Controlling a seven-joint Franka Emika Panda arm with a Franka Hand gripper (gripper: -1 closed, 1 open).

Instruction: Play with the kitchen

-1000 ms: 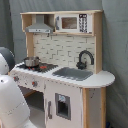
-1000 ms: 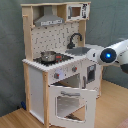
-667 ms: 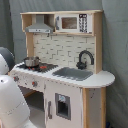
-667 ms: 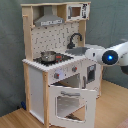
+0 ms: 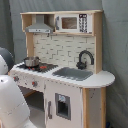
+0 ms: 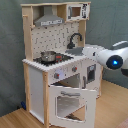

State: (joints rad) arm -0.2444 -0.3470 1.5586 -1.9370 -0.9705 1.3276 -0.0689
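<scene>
Second exterior view: the kitchen (image 6: 57, 70) stands upright on a wooden floor (image 6: 20, 119) before a grey-green curtain (image 6: 105, 22), its long axis vertical and its front turned toward the second exterior view's lower right. Its windowed oven door (image 6: 70, 102) hangs open, hinged at its left side and swung outward, so the oven cavity shows as a dark opening; what lies inside cannot be made out. On the stovetop, at the end of the kitchen's worktop on the second exterior view's left, sits a small metal pot (image 6: 48, 56); its contents are not visible. The sink (image 5: 74, 73) is a grey basin set into the worktop toward the rounded end, with the black faucet (image 5: 85, 58) arching at its back edge; the basin looks bare in the first exterior view. Above, a grey hood (image 5: 39, 26) hangs over the stovetop and a toy microwave (image 5: 73, 22) fills the upper shelf.

The robot arm (image 6: 111, 56), white with a glowing blue ring, reaches in from the second exterior view's right edge, near the sink end of the worktop. Whether the end effector is released or clenched cannot be told.
</scene>
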